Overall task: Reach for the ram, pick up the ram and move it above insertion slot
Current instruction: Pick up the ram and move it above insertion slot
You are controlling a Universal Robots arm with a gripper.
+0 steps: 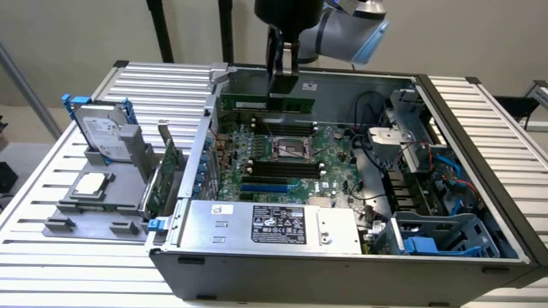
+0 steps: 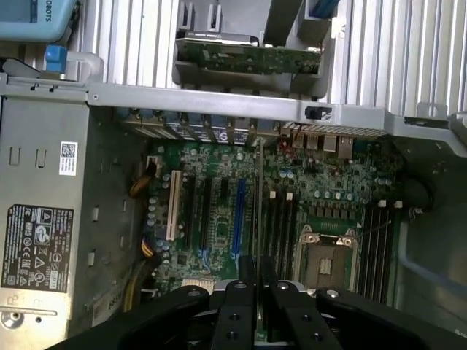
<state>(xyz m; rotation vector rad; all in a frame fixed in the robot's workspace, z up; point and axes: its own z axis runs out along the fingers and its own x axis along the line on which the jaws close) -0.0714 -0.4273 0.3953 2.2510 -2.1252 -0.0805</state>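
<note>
claw: I see my black two-finger claw (image 1: 283, 64) clamped on the ram, above the motherboard's far edge
ram: long thin green circuit-board stick (image 1: 267, 103), held edge-down over the open grey computer case (image 1: 342, 269)
bench: white slatted bench (image 1: 77, 269) under the case

An open computer case (image 1: 479, 160) is seen on a ribbed metal worktop (image 1: 163, 83), its motherboard (image 1: 283, 160) exposed. A labelled power supply (image 1: 274, 224) is set at lower centre. A hard drive (image 1: 101, 131) and expansion card (image 1: 169, 170) are propped upright at left.
</note>
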